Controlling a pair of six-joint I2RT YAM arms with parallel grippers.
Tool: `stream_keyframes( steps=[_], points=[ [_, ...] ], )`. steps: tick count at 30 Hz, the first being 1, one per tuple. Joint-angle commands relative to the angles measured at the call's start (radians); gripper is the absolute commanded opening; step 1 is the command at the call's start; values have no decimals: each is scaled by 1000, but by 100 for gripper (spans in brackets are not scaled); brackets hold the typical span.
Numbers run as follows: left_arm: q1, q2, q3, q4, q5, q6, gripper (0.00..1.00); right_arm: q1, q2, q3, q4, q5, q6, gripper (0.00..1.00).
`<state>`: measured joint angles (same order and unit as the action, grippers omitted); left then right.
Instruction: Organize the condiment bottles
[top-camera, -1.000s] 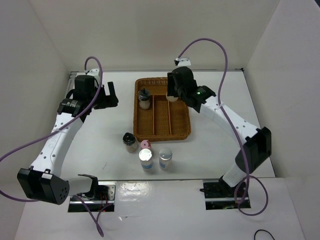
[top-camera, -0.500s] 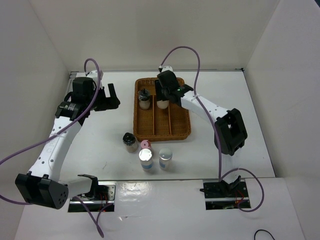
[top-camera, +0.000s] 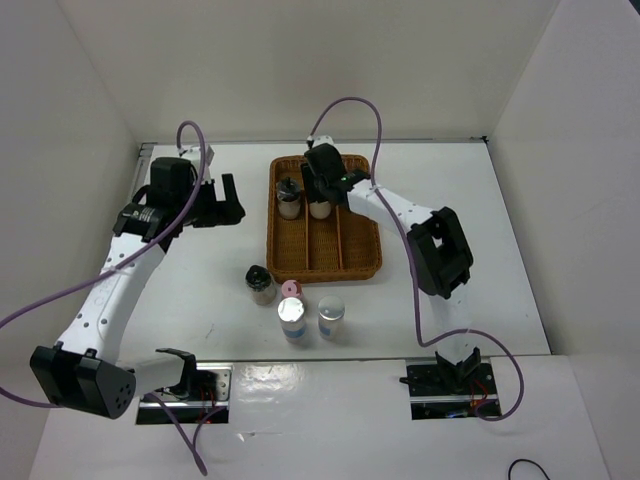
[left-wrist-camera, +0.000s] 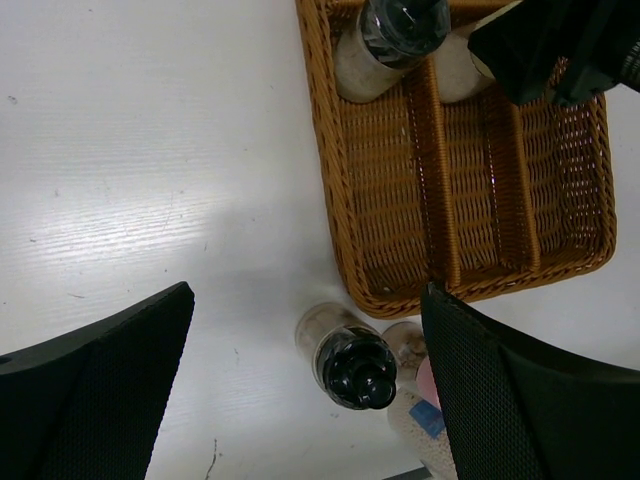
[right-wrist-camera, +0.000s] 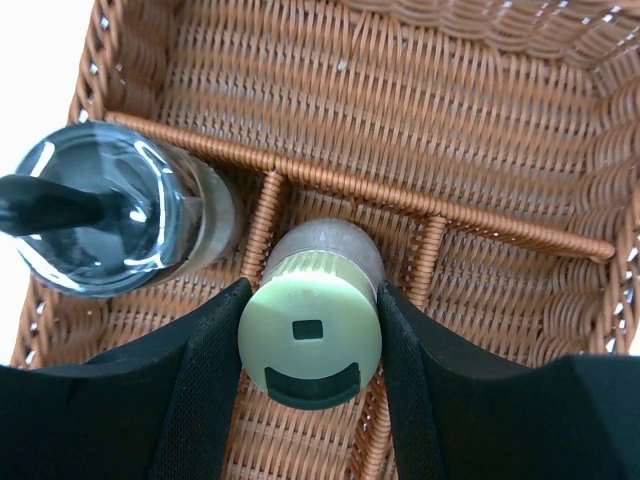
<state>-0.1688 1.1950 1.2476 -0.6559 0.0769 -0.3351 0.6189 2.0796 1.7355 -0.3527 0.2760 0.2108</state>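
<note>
We grip the yellow-capped bottle (right-wrist-camera: 314, 320) upright, cap up, in our right gripper (right-wrist-camera: 312, 342) at the 12 o'clock end of the tray (top-camera: 325, 274), now farther toward 9 o'clock; left gripper (left-wrist-camera: 307, 300) wide, empty.

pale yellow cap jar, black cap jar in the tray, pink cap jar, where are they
pale yellow cap jar (right-wrist-camera: 312, 335): right wrist view, top of its cap
black cap jar in the tray (left-wrist-camera: 403, 22): left wrist view, top of its cap
pink cap jar (top-camera: 291, 289): top external view, its pink cap

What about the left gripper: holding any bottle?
No, the left gripper is open with nothing between its fingers; the black-capped bottle stands on the table below it.
</note>
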Motion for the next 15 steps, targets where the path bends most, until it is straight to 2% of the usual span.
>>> stream_keyframes(
  steps=[1,2,3,6,9,10,15],
  points=[
    [-24,-11,12,-14,29,42,100,-5,10,62,32,15,-14,40],
    [-24,-11,12,-40,29,42,100,-5,10,62,32,15,-14,40],
    [-47,-11,12,-50,18,42,100,-5,20,62,32,15,-14,46],
    [-61,-2,3,-74,8,42,100,-5,31,62,23,26,-14,50],
    [-95,8,-22,-100,-2,22,100,-5,53,62,14,26,-14,59],
    [-110,8,-22,-111,-2,12,100,-5,53,62,14,26,-5,67],
    [-158,-2,-33,-122,-2,-28,99,-5,53,62,-11,51,15,94]
  ],
)
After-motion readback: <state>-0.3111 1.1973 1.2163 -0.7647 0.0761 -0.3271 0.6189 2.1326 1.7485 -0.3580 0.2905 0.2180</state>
